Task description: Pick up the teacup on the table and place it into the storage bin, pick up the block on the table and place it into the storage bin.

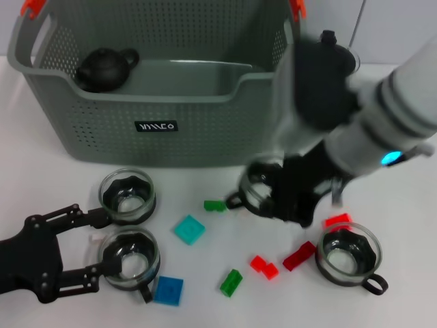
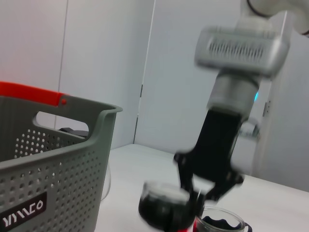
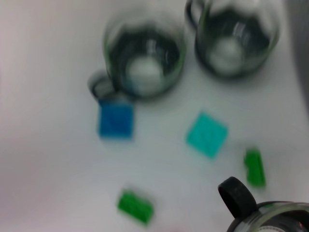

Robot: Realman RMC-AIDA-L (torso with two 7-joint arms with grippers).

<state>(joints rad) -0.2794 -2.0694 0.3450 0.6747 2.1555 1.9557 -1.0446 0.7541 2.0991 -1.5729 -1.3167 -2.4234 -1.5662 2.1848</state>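
**Cup gripped, bin next**

Head view: the left gripper is spread around a cup; the right gripper pinches another teacup before the storage bin. Lift it well clear of the rim. Left wrist view: that teacup looks already raised.

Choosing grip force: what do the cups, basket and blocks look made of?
Cups: clear glass, see-through glossy walls, dark handles. Basket: grey matte plastic, moulded with perforations. Blocks: likely hard plastic, bright solid colours, sharp edges. The right gripper holds one cup.
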